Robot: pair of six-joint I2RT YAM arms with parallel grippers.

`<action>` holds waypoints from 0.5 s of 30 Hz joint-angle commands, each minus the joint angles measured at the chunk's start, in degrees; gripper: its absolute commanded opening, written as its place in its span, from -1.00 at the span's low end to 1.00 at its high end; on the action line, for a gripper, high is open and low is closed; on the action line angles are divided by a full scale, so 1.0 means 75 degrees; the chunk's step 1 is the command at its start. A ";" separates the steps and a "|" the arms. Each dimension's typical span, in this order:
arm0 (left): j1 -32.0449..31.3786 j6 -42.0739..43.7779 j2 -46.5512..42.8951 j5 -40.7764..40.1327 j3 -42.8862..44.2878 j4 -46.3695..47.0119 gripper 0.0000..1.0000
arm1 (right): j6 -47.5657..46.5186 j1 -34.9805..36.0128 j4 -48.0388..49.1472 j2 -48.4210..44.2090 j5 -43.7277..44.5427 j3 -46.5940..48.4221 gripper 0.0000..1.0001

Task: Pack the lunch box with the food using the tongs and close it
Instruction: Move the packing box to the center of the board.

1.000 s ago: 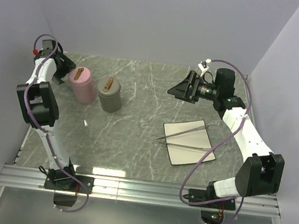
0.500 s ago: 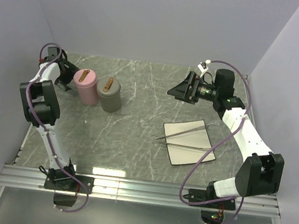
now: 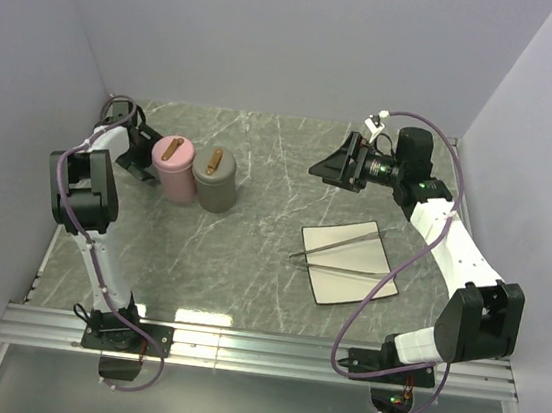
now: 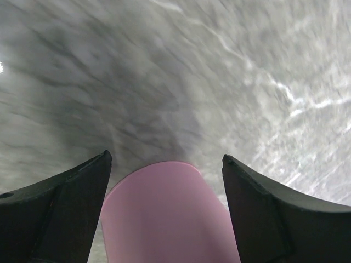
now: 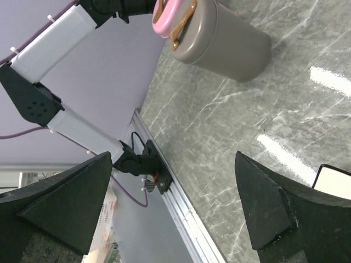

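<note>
Tongs [image 3: 340, 245] lie across the white plate [image 3: 347, 288] on the right side of the table [image 3: 250, 254], their joined end pointing toward the middle. Neither arm has hold of them. They sit just in front of your right arm, probably so that arm can pick them up.

No food shows in any view, so I cannot tell you where it is.

Far left, the pink container [image 3: 173, 162] stands upright, touching or nearly touching the grey container [image 3: 217, 181]. Both carry brown handles on their lids, and I take them for parts of the lunch box.

Your left gripper [image 4: 165, 159] comes at the pink container from its left side, low to the table. Its jaws are spread wide, one on each side of the container's rounded wall. The fit looks close, but I cannot tell whether either finger is pressing.

Your right gripper [image 5: 174, 164] hangs above the table behind the plate. Its jaws are fully apart, holding and touching nothing, and it faces the two containers.
</note>
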 commanded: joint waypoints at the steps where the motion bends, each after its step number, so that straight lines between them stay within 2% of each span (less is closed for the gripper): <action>1: -0.0298 -0.0112 -0.0449 0.0326 0.0015 0.0306 0.76 | -0.0085 -0.0037 0.0217 -0.0091 -0.0165 -0.0064 0.98; 8: -0.0766 -0.0065 -0.0413 0.0759 -0.0101 0.0504 0.75 | -0.0331 -0.0037 0.0135 -0.0067 0.0045 -0.0194 0.98; 15: -0.1364 -0.0392 -0.0917 0.1099 -0.0908 0.0867 0.75 | -0.0227 -0.0038 0.0263 0.0307 0.0584 -0.0088 0.98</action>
